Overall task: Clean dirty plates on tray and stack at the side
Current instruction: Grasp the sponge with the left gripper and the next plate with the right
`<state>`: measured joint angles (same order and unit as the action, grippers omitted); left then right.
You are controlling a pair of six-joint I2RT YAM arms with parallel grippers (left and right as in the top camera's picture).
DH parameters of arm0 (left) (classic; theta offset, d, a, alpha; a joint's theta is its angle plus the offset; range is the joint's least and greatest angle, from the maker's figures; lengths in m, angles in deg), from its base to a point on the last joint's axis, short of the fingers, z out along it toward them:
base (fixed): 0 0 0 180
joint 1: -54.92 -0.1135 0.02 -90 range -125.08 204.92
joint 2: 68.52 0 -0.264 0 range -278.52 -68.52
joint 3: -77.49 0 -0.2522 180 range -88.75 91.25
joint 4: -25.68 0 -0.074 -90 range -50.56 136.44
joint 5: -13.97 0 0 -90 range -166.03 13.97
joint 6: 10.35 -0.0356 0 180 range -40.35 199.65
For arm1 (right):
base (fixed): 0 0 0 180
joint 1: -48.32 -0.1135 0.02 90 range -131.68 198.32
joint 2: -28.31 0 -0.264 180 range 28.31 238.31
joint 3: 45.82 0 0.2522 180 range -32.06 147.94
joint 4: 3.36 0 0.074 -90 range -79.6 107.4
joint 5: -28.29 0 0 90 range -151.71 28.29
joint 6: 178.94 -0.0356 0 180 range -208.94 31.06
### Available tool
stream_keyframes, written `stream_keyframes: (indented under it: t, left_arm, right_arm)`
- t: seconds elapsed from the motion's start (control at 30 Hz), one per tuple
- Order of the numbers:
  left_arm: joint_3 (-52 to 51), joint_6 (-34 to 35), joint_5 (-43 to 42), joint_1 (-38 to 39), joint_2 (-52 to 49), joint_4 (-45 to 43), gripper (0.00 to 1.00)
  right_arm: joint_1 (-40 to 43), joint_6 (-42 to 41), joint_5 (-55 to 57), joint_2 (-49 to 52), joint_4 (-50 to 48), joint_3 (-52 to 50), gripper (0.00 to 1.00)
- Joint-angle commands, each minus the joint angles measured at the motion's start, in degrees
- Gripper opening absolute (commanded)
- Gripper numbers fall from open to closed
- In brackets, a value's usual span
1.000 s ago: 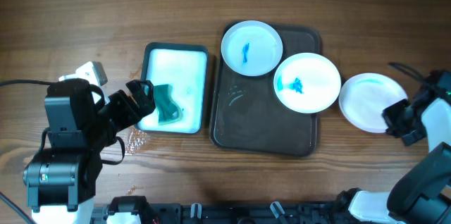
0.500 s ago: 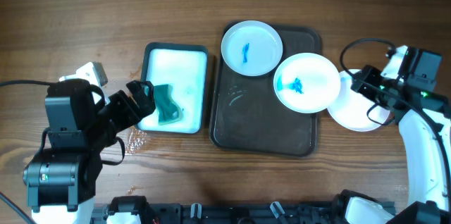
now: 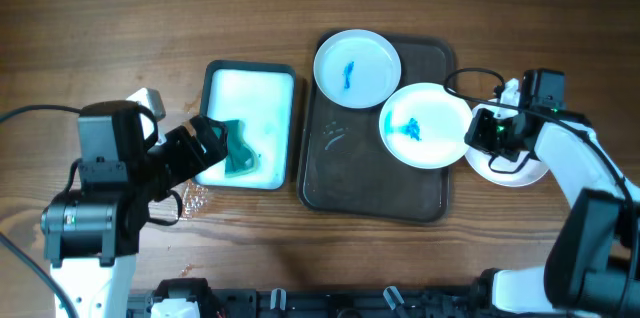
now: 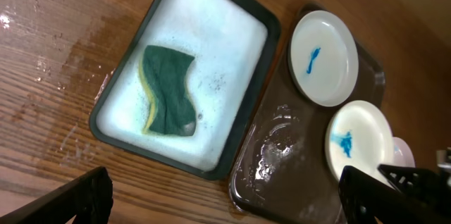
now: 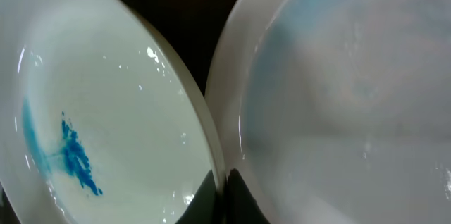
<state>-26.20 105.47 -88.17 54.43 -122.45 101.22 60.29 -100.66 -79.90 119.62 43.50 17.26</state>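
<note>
The dark brown tray (image 3: 375,178) holds two white plates with blue smears: one at its back rim (image 3: 357,68) and one at its right side (image 3: 425,125). A third, clean white plate (image 3: 520,170) lies on the table right of the tray. My right gripper (image 3: 478,130) is shut on the right rim of the right smeared plate (image 5: 106,111), which overlaps the clean plate (image 5: 352,97); its fingertips (image 5: 225,189) pinch the rim. My left gripper (image 3: 205,143) is open and empty above the table, its fingers (image 4: 225,203) wide apart. Both smeared plates show in the left wrist view (image 4: 324,48) (image 4: 359,143).
A smaller black-rimmed white tray (image 3: 250,66) with foamy water and a green sponge (image 3: 237,148) stands left of the brown tray. Water drops lie on the wood by its left edge. The sponge also shows in the left wrist view (image 4: 169,90).
My right arm came in from the right edge and closed on the right smeared plate's rim; that plate slid slightly left. My left arm shifted a little right.
</note>
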Motion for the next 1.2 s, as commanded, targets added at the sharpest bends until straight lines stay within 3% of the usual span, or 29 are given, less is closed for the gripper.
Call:
stream_keyframes:
  t: [0.0,0.1,0.2,0.4,0.47,0.53,0.63,0.7,0.83,0.97,1.03,1.13,1.17]
  left_arm:
    - [0.7,-0.2,-1.7,-0.4,-2.2,0.2,1.0]
    - [0.7,-7.3,-7.6,-0.3,-3.1,0.5,1.0]
    - [0.7,-10.9,-7.5,0.9,-3.7,2.0,1.0]
    - [0.3,-8.6,-1.5,6.3,-7.9,5.1,1.0]
    - [0.3,-6.1,1.3,8.3,-10.0,5.0,1.0]
    - [0.3,-3.7,4.4,10.6,-13.0,4.3,1.0]
    - [0.3,-0.7,9.7,13.1,-18.4,3.2,0.96]
    - [0.3,1.9,11.9,14.0,-22.5,1.9,0.91]
    - [0.3,4.9,12.2,14.2,-33.9,-2.8,0.58]
    - [0.3,4.9,12.0,14.1,-44.9,-5.5,0.49]
    - [0.3,5.5,12.0,14.1,-49.8,-5.7,0.38]
    - [0.3,6.6,12.0,14.1,-54.8,-6.9,0.04]
    - [0.4,6.5,12.0,14.1,-54.8,-7.4,0.04]
  right_arm:
    - [-0.3,-2.0,-1.4,-10.2,3.5,2.6,0.04]
    - [-4.3,-0.8,-1.3,-18.0,10.6,2.4,0.04]
    - [-12.6,-0.8,-1.0,-18.5,11.7,-0.4,0.04]
    - [-25.4,-30.2,7.5,-10.8,-2.4,-11.9,0.04]
    - [-25.7,-32.7,7.7,-9.3,-5.0,-12.2,0.11]
    - [-25.6,-30.8,8.6,-9.6,-6.1,-11.2,0.29]
    - [-25.5,-20.3,9.8,-11.9,-1.1,-5.2,0.37]
    - [-25.5,-14.2,11.8,-14.5,5.9,0.5,0.38]
    - [-25.5,-7.3,11.8,-19.6,14.7,7.0,0.38]
    - [-25.5,-7.3,11.8,-22.1,17.5,7.0,0.38]
    - [-25.5,-7.3,11.8,-22.1,18.3,7.0,0.38]
    - [-25.5,-7.8,11.8,-22.1,18.6,6.9,0.38]
    - [-25.5,-7.8,11.8,-22.1,18.7,6.9,0.37]
